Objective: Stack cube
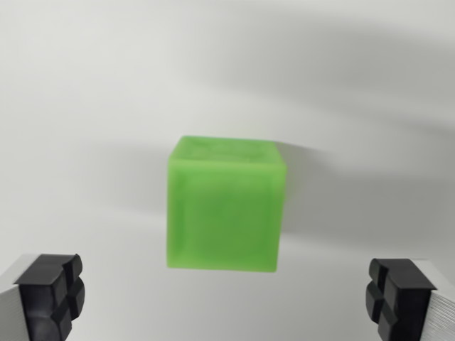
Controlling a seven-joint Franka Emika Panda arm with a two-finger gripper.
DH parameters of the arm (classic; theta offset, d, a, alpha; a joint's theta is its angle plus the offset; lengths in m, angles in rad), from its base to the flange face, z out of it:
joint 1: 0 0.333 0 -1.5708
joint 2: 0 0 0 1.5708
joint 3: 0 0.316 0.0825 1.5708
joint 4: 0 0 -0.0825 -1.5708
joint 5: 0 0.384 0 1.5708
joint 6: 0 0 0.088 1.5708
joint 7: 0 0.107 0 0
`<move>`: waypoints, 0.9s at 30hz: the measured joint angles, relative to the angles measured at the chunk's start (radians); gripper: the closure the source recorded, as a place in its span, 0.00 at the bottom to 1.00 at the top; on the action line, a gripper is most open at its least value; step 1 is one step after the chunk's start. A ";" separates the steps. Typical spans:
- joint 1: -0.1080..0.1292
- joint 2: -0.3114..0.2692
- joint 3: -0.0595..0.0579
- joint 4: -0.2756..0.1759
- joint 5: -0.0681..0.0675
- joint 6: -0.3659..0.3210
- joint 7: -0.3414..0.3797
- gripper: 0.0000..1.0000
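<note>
A translucent green cube (225, 206) rests on a plain white surface at the middle of the wrist view. My gripper (226, 298) hangs above and slightly in front of it, open wide. One black padded fingertip (51, 293) shows at the bottom left corner and the other fingertip (398, 297) at the bottom right. Both stand well clear of the cube's sides, and nothing is held between them. No second cube is in view.
The white surface (85, 106) fills the frame around the cube, crossed by soft grey shadows at the upper right.
</note>
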 joint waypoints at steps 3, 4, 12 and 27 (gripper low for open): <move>0.000 0.022 0.000 -0.017 0.002 0.035 -0.010 0.00; 0.000 0.033 0.000 -0.017 0.003 0.047 -0.012 0.00; -0.001 0.167 0.002 0.000 0.013 0.158 -0.020 0.00; -0.012 0.319 0.013 0.036 0.015 0.278 -0.023 0.00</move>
